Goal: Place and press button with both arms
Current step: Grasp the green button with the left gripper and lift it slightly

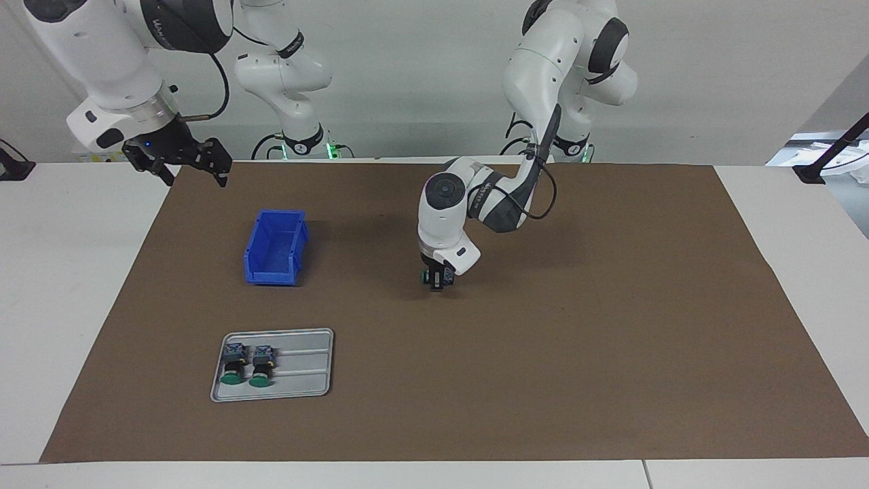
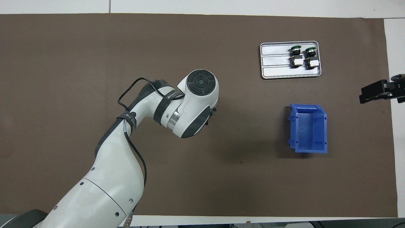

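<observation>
My left end effector (image 1: pixel 438 278) is down at the brown mat (image 1: pixel 611 339) near the middle of the table (image 1: pixel 88 285), its fingers closing around a button (image 1: pixel 426 276) whose green cap pokes out at one side; I cannot tell whether the grip is firm. My right end effector (image 1: pixel 182 163) waits raised over the table's edge at my right arm's end, fingers spread and empty. Toward that end from my left end effector stand a blue bin (image 1: pixel 275 248) and a grey tray (image 1: pixel 305 370) carrying two more buttons (image 1: pixel 248 367).
</observation>
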`<state>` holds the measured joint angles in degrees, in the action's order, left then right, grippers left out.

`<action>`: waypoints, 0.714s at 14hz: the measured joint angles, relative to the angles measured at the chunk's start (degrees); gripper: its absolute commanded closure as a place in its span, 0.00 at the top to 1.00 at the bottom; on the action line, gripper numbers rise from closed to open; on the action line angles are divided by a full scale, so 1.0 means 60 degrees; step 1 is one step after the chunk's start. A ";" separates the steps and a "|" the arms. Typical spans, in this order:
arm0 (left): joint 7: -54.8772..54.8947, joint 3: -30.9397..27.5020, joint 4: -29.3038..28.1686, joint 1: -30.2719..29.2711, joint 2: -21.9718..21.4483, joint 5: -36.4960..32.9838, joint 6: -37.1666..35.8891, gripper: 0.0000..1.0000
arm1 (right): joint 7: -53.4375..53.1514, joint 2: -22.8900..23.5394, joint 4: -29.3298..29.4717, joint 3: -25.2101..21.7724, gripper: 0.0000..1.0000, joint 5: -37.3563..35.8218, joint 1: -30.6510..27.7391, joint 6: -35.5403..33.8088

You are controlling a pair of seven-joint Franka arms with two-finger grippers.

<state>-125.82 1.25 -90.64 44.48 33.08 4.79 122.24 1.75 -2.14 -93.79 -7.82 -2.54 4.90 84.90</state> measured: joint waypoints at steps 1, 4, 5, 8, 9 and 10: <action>-0.0001 0.0000 0.0001 0.0000 -0.0001 0.0000 0.0008 0.32 | 0.0000 0.0000 0.0000 0.0000 0.99 0.0000 0.0000 0.0000; -0.0001 -0.0025 0.0030 -0.0001 -0.0017 0.0000 0.0030 0.24 | 0.0000 0.0000 0.0000 0.0000 0.99 0.0000 0.0000 0.0000; -0.0001 -0.0035 0.0043 -0.0001 -0.0045 0.0000 0.0032 0.20 | 0.0000 0.0000 0.0000 0.0000 0.99 0.0000 0.0000 0.0000; -0.0001 -0.0039 0.0044 -0.0001 -0.0140 0.0000 0.0033 0.15 | 0.0000 0.0000 0.0000 0.0000 0.99 0.0000 0.0000 0.0000; 0.0010 -0.0050 0.0052 -0.0002 -0.0176 0.0000 0.0035 0.15 | 0.0000 0.0000 0.0000 0.0000 0.99 0.0000 0.0000 0.0000; 0.0035 -0.0079 0.0068 -0.0014 -0.0249 0.0000 0.0038 0.15 | 0.0000 0.0000 0.0000 0.0000 0.99 0.0000 0.0000 0.0000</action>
<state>-125.61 0.78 -90.23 44.39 31.59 4.79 122.47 1.75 -2.14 -93.79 -7.82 -2.54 4.90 84.90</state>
